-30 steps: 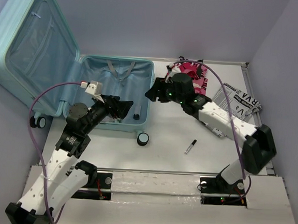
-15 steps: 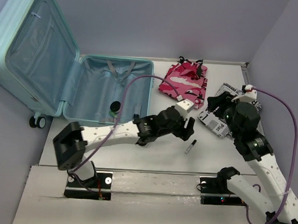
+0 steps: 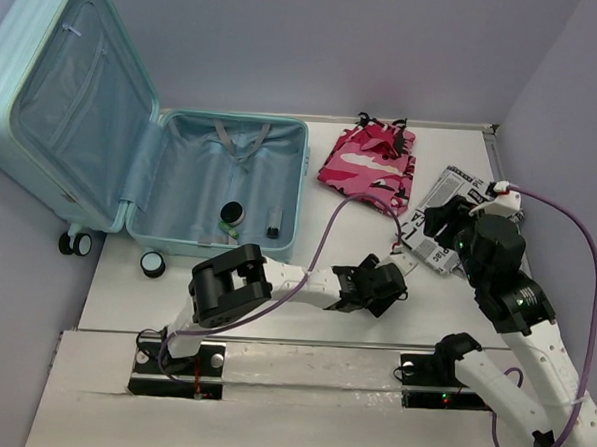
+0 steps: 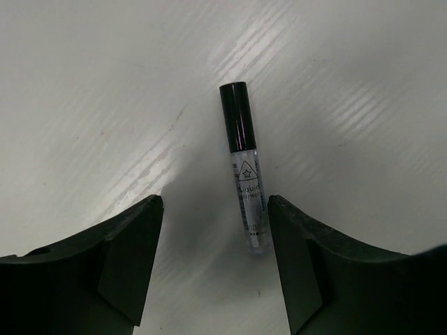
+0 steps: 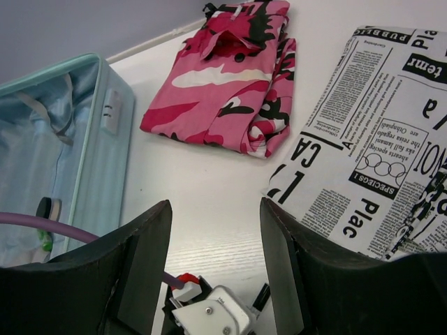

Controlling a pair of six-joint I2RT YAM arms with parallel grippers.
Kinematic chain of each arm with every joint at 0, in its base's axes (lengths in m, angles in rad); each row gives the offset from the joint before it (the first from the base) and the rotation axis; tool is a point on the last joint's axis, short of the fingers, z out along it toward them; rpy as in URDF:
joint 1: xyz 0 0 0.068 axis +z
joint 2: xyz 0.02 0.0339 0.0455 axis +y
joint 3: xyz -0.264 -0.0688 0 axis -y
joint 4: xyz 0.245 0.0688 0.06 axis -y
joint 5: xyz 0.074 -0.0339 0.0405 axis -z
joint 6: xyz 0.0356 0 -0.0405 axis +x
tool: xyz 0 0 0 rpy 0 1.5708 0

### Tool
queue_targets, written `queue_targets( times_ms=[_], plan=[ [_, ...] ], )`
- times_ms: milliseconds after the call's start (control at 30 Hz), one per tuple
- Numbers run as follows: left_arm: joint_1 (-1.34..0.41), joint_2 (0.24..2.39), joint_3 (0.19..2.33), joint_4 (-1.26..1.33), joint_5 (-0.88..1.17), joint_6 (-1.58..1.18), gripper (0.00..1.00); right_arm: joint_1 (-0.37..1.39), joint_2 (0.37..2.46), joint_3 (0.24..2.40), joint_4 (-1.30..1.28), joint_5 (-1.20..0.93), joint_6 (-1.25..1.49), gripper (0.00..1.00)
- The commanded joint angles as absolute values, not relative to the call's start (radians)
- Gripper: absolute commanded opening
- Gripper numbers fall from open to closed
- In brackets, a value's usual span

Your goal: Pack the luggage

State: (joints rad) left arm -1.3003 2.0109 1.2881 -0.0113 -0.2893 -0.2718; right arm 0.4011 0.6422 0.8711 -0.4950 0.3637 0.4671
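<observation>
1. The left gripper [image 4: 214, 206] hangs low over the counter [image 4: 105, 84] at the near right, reached well across from its own side. Its fingers are spread, with nothing pinched.
2. Between them lies a small clear tube [image 4: 244, 174] with a black cap, closer to the right finger. Its label reads "Liquid" under a star in a triangle; the smaller print below is too fine to read.
3. Risk: being round and off-centre, the tube could roll or skid away from the nearer finger as the gripper closes.
4. Just beyond, the right gripper [image 5: 214, 206] hovers with fingers spread and empty. The left arm's purple cable passes beneath it, so the two arms could foul each other.
5. To its right lies a newspaper-print sheet [image 5: 363, 139] on which "Plac" and "CA" can be read.
6. Farther off lies a folded pink camouflage garment [image 5: 223, 84].
7. The luggage [image 3: 181, 177] lies open at the far left, its lid leaning back and a few small items inside, well apart from the tube.
</observation>
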Motion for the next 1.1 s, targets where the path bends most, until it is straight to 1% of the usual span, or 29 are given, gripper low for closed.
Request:
queue_targets(
  times_ms=[0,167,200,233,267,300,333,433,500,533,633,667,733,767,867,900,1000,1033,1067],
  plan=[
    [-1.295,2.022,1.335,0.028,-0.338,-0.242,0.67,0.405,0.641,0.87,-0.492,0.362,0.454,0.59],
    [-1.296,2.062,1.336,0.043,-0.35,-0.232,0.49,0.405,0.647,0.861,-0.482,0.336,0.46,0.59],
    [-1.295,2.072,1.339,0.048,-0.35,-0.229,0.39,0.405,0.652,0.861,-0.48,0.336,0.46,0.59],
    [-1.295,2.075,1.339,0.048,-0.35,-0.226,0.32,0.405,0.652,0.861,-0.48,0.336,0.459,0.59],
    [-1.295,2.082,1.341,0.048,-0.354,-0.219,0.19,0.405,0.655,0.861,-0.48,0.337,0.459,0.59],
    [-1.296,2.082,1.338,0.049,-0.36,-0.218,0.1,0.405,0.655,0.862,-0.482,0.339,0.459,0.59],
    [-1.295,2.077,1.333,0.051,-0.367,-0.219,0.06,0.405,0.653,0.862,-0.48,0.339,0.459,0.59],
    [-1.296,2.013,1.295,0.067,-0.411,-0.218,0.06,0.405,0.65,0.867,-0.482,0.347,0.449,0.59],
    [-1.292,1.91,1.261,0.066,-0.462,-0.218,0.06,0.405,0.647,0.868,-0.483,0.356,0.445,0.59],
    [-1.283,1.819,1.247,0.066,-0.495,-0.219,0.06,0.405,0.647,0.867,-0.486,0.359,0.445,0.59],
    [-1.247,1.666,1.184,0.06,-0.523,-0.241,0.06,0.405,0.647,0.861,-0.488,0.359,0.448,0.59],
    [-1.211,1.566,1.168,0.055,-0.532,-0.25,0.06,0.405,0.649,0.861,-0.488,0.359,0.449,0.59],
    [-1.158,1.465,1.109,0.038,-0.531,-0.291,0.06,0.405,0.653,0.858,-0.488,0.354,0.454,0.59],
    [-1.091,1.371,1.091,0.031,-0.513,-0.308,0.06,0.405,0.658,0.853,-0.488,0.347,0.457,0.59],
    [-0.971,1.254,1.014,0.002,-0.486,-0.359,0.06,0.405,0.664,0.839,-0.482,0.324,0.466,0.59],
    [-0.892,1.197,0.994,0.002,-0.486,-0.37,0.07,0.405,0.669,0.836,-0.479,0.318,0.469,0.59],
    [-0.746,1.141,0.924,-0.06,-0.486,-0.405,0.09,0.405,0.672,0.821,-0.469,0.307,0.472,0.59],
    [-0.746,1.135,0.923,-0.06,-0.503,-0.416,0.1,0.405,0.675,0.821,-0.469,0.305,0.471,0.59],
    [-0.688,1.129,0.904,-0.064,-0.52,-0.429,0.12,0.405,0.678,0.819,-0.468,0.302,0.471,0.59]
  ],
)
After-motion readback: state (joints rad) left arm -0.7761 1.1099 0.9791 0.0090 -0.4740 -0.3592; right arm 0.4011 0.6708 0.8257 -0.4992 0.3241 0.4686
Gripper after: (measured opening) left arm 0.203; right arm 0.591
